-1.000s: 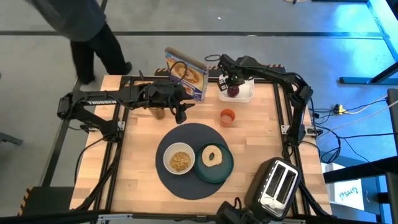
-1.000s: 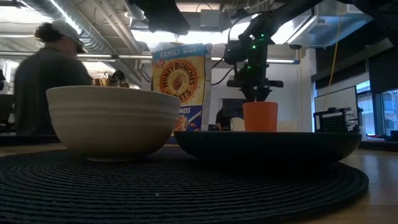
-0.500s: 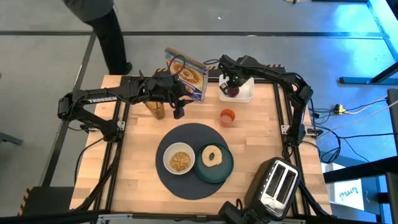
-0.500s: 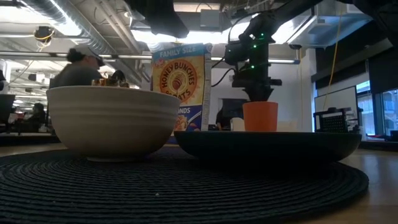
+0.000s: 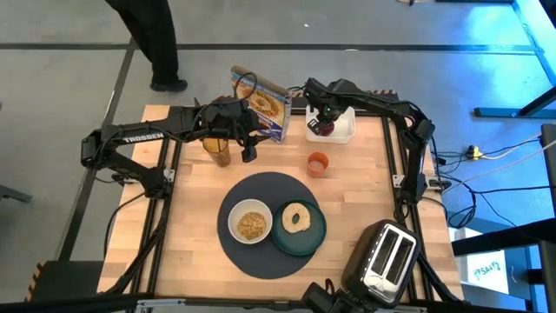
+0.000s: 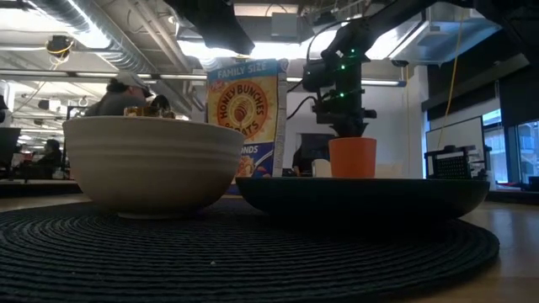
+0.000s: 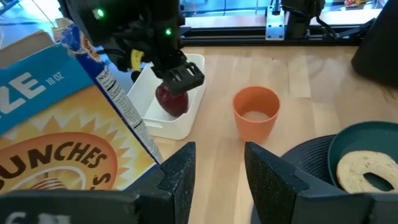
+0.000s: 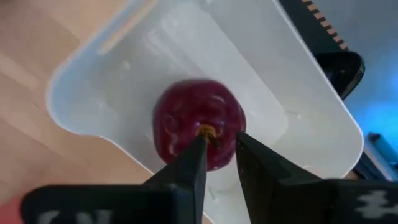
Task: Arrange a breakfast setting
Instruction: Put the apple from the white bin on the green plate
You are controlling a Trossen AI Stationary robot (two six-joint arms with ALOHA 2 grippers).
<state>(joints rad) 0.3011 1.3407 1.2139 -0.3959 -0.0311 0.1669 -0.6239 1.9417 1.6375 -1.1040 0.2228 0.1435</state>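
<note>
Taking the mat [image 5: 261,224] as landmark: the left end effector [image 5: 247,148] is held up-left of it beside the cereal box [image 5: 262,104], its fingers [image 7: 180,177] parted and empty. On the mat, the bowl [image 5: 250,223] of cereal [image 5: 253,225] sits left of the plate [image 5: 300,228] with the bagel [image 5: 296,217]. The cup [image 5: 318,163] stands on the counter [image 5: 195,196] just above the mat. Farther up, the apple [image 8: 198,129] lies in the tub [image 5: 341,130], the right end effector [image 8: 217,158] just over it, slightly parted, not gripping.

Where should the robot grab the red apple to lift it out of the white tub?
Probably from straight above, one finger on each round side of the red apple. Its stem points up, and the white tub walls block a sideways approach. The right pincer is above it now, fingers near the stem.
</note>
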